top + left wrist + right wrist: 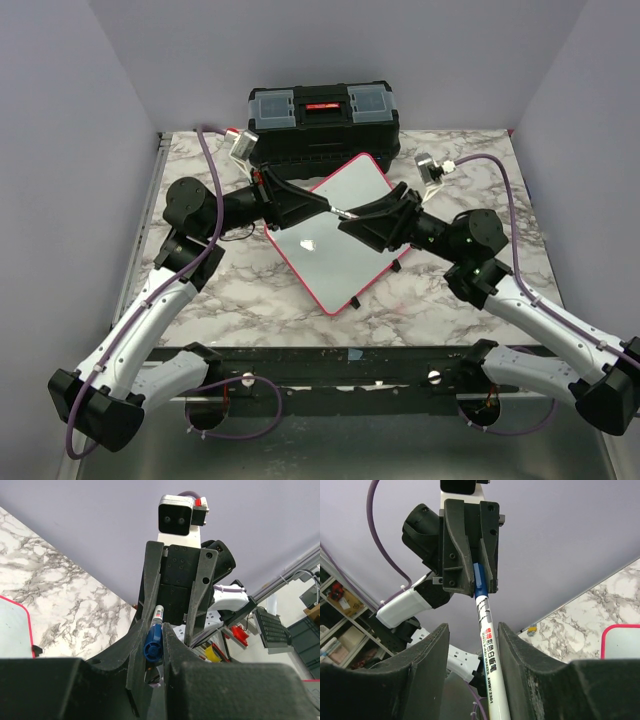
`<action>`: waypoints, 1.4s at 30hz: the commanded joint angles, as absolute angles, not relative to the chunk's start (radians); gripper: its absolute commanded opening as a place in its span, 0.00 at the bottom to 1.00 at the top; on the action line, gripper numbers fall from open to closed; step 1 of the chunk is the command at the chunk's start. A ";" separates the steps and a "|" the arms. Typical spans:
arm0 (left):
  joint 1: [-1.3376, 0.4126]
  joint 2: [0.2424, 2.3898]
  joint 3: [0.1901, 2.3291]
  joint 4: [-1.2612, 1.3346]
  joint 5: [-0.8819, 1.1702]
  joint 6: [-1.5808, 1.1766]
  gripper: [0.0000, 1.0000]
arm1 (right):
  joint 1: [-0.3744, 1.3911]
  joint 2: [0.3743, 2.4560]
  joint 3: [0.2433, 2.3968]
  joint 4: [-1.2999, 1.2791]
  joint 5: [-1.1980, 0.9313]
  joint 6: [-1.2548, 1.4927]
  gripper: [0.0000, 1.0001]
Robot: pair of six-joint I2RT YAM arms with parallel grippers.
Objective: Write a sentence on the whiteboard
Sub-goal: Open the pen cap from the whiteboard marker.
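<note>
— What couldn't you make out?

— The arms covered the middle of the whiteboard (325, 265), which lay on the bench (440, 300) directly under where my hands met. One end of the marker (485, 630) vanished into its blue cap (152, 644).

— And the hands?

— My left hand (152, 630) was clenched on that cap. My right hand (472, 627) straddled the barrel with its fingers apart, and a gap showed on one side.

— Any print?

— Red characters I couldn't read, then "2301".
</note>
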State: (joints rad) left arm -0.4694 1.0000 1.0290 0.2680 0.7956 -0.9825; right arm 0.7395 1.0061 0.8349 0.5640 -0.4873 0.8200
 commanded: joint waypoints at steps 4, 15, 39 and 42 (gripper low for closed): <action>-0.470 1.009 1.010 0.323 0.786 -1.004 0.00 | 0.744 1.025 0.860 0.627 -0.500 0.833 0.45; -0.472 1.009 0.952 0.373 0.779 -1.034 0.00 | 0.743 1.031 0.857 0.656 -0.482 0.841 0.43; -0.508 1.028 0.894 0.456 0.757 -1.077 0.00 | 0.744 1.064 0.856 0.702 -0.473 0.869 0.32; -0.514 1.032 0.899 0.450 0.755 -1.071 0.00 | 0.744 1.068 0.858 0.698 -0.472 0.866 0.27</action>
State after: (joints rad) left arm -0.4702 0.9993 0.9066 0.5003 0.7254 -1.0935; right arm 0.7242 1.0473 0.8349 0.6353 -0.4622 0.8558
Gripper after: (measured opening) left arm 0.168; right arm 0.293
